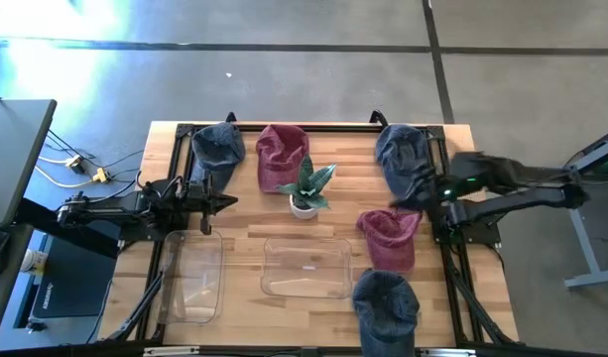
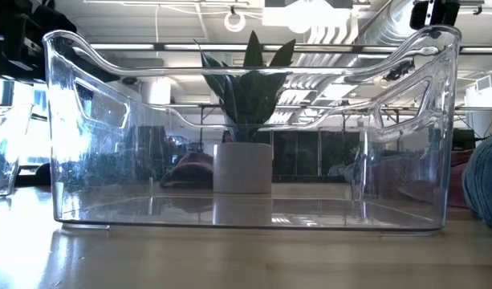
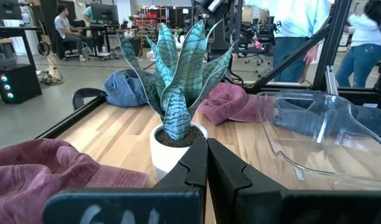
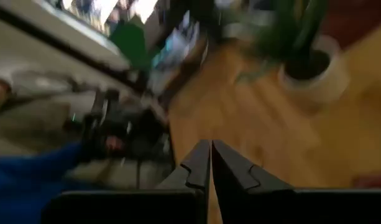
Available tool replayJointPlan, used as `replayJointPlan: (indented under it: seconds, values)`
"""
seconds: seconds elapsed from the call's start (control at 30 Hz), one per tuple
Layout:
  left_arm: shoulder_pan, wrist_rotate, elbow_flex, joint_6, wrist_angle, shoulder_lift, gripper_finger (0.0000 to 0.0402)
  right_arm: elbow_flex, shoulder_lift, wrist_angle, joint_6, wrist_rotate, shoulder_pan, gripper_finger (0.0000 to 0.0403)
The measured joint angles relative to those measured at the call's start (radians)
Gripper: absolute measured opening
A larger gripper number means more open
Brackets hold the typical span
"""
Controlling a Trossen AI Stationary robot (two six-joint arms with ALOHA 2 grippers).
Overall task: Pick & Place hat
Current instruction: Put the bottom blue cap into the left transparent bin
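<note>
Several hats lie on the wooden table. In the high view there are a blue hat (image 1: 217, 147) and a maroon hat (image 1: 283, 156) at the far side, and a blue hat (image 1: 403, 159) at the far right. A maroon hat (image 1: 390, 238) lies right of centre, and a blue hat (image 1: 386, 307) sits at the near edge. My left gripper (image 1: 219, 201) (image 3: 207, 163) is shut and empty at the left, pointing toward the potted plant (image 3: 178, 81). My right gripper (image 1: 401, 203) (image 4: 211, 163) is shut and empty, above the gap between the far-right blue hat and the maroon hat.
A potted plant (image 1: 308, 188) stands mid-table. A clear bin (image 1: 304, 266) (image 2: 246, 136) sits near the front centre, and a second clear bin (image 1: 191, 276) at the front left. Bare wood shows between the plant and the bins. People show in the room beyond.
</note>
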Motion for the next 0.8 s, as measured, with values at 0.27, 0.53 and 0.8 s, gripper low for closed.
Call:
replayJointPlan:
  seconds: [0.27, 0.53, 0.8]
  values:
    - [0.000, 0.000, 0.000, -0.011, 0.001, 0.000, 0.0000, 0.012, 0.284, -0.001, 0.095, -0.304, 0.067, 0.0136]
    - [0.000, 0.020, -0.001, -0.296, 0.001, 0.000, 0.0000, -0.080, 0.420, 0.080, -0.156, -0.291, 0.241, 0.0234]
    - [0.000, -0.004, -0.001, -0.453, 0.002, 0.000, 0.0000, -0.195, 0.490, 0.141, -0.354, -0.036, 0.340, 0.0244]
